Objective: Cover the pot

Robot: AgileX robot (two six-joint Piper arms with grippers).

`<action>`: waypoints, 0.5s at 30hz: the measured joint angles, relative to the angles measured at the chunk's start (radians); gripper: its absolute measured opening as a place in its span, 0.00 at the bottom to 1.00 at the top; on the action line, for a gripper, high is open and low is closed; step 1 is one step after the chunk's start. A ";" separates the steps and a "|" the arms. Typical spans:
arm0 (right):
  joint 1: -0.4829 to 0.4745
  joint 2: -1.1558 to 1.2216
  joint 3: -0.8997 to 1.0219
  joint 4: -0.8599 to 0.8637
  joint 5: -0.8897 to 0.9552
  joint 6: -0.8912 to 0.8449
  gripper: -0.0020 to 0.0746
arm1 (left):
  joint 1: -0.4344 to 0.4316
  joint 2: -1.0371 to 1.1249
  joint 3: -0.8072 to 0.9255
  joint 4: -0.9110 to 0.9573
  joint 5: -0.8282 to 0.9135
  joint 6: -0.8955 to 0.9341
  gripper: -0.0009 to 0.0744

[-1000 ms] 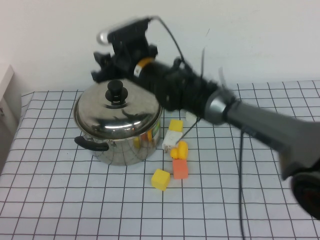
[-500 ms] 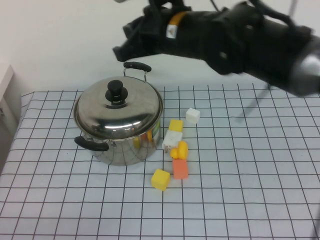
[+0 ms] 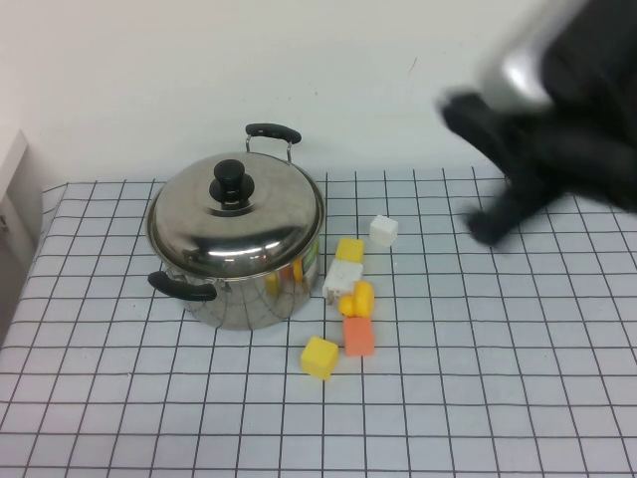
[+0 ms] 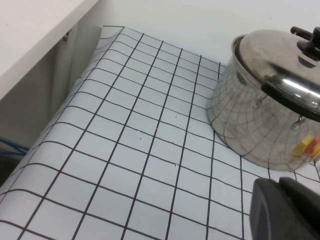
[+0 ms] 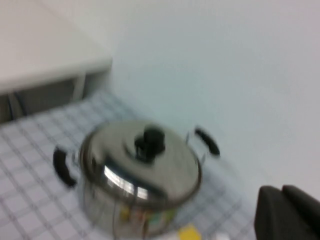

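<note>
Pot: the pot (image 3: 239, 274) stands toward the bench's (image 3: 498, 398) far-left corner, lid (image 3: 236, 212) seated square on its rim, so it looks covered.
Right gripper: the right gripper (image 3: 488, 227), a blur, hangs high near the far-right edge, well apart from the pot; opening, can't tell.
Left gripper: the left gripper (image 4: 285, 210) sits low by the left edge, near the pot, holding nothing; opening, can't tell.
Blocks: the blocks (image 3: 348, 299) are scattered just right of the pot.
</note>
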State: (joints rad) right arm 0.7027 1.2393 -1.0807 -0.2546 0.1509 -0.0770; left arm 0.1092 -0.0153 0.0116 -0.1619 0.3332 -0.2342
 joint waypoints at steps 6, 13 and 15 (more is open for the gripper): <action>0.000 -0.208 0.137 -0.004 0.326 0.000 0.03 | 0.000 0.000 0.000 0.000 0.000 0.000 0.01; 0.000 -0.476 0.299 -0.006 0.525 0.051 0.02 | 0.000 0.000 0.000 0.000 0.000 0.005 0.01; 0.000 -0.565 0.348 -0.007 0.525 0.060 0.02 | 0.000 0.000 0.000 0.000 0.000 0.005 0.01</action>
State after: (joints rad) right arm 0.7027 0.6743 -0.7332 -0.2617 0.6757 -0.0170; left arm 0.1092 -0.0153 0.0116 -0.1619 0.3332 -0.2297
